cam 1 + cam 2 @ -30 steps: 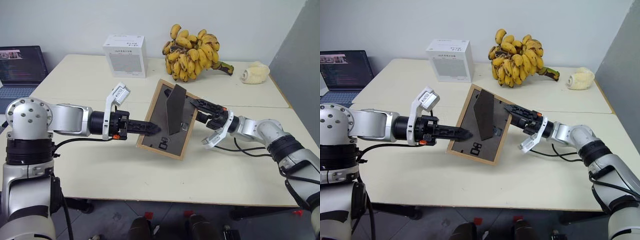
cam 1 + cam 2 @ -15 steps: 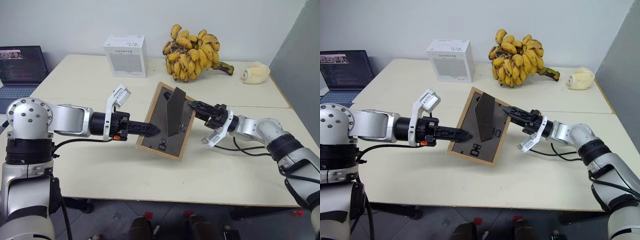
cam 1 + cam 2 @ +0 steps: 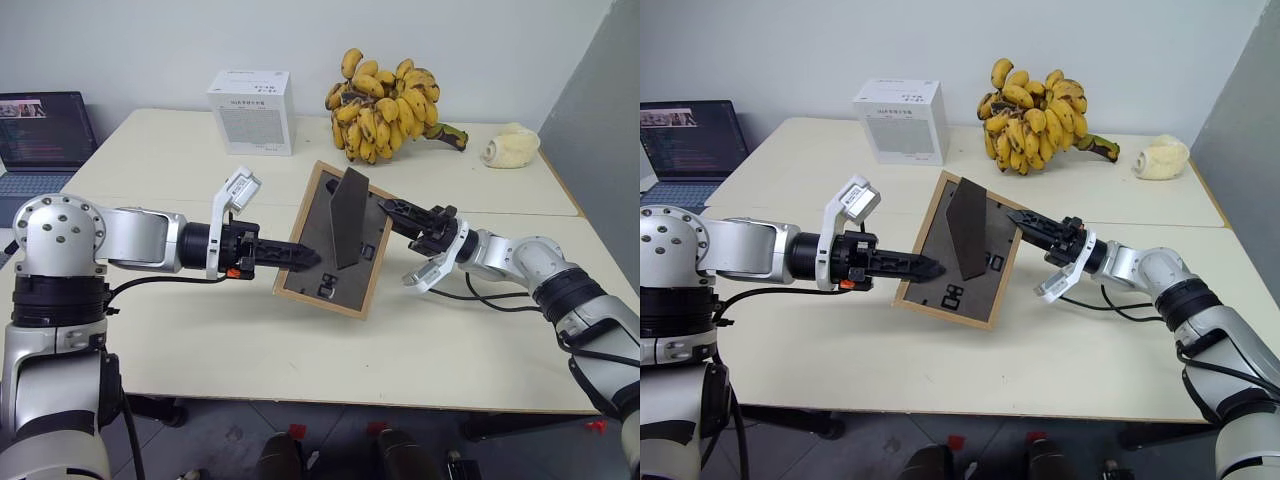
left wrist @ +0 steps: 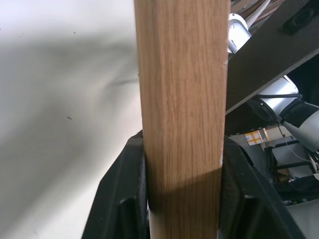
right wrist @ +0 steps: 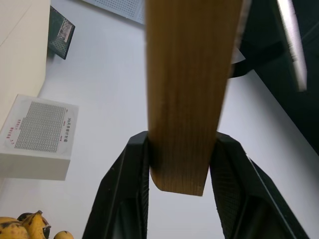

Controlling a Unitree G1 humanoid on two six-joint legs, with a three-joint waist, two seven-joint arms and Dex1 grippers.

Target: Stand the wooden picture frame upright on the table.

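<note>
Change: we see the right hand [image 3: 392, 209], wide apart 1 second ago, now clamped on the wooden picture frame [image 3: 332, 240].
Left hand [image 3: 308, 257]: we grip the frame's left edge.
Frame: tilted, dark back toward us, lower edge held clear of the surface [image 3: 200, 330].

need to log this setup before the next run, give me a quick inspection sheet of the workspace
surface: table, pale cream, seam across it.
job's things: frame tilted, back panel and opened prop stand facing the camera, lower edge held clear of the tabletop.
clutter: white box, bananas, a pale lump at the far right.
grippers: left gripper clamps the frame's left edge; right gripper clamps its right edge.
cables: black cable on the table under the right arm; another hangs under the left arm.
surroundings: laptop far left, white wall behind.
</note>
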